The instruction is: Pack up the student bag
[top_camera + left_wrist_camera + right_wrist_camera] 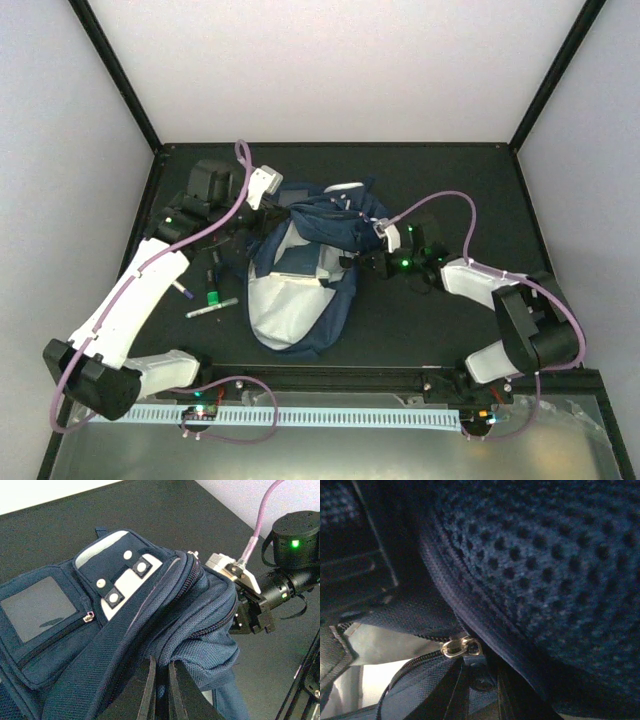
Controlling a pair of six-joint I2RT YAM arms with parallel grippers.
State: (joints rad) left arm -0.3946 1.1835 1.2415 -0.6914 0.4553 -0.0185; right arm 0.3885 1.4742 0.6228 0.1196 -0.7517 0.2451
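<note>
White walls [340, 70] stand round a black worktop [450, 190], and your one bag [335, 300] lies in the middle of it, mouth open and pale lining showing. You look early in the job. Three pens [212, 308] lie loose on the worktop just left of the bag, none packed, and nothing inside the bag is clear enough to name. What is left, by my reading, is loading those pens and zipping up. Your two tools are on opposite sides of the bag. Your left tool [160, 669] is closed tight, pinching the navy fabric at the rim. Your right tool [481, 680] sits right at a brass zip pull [462, 647], fingers nearly together. Whether it has hold of the pull you cannot tell.
</note>
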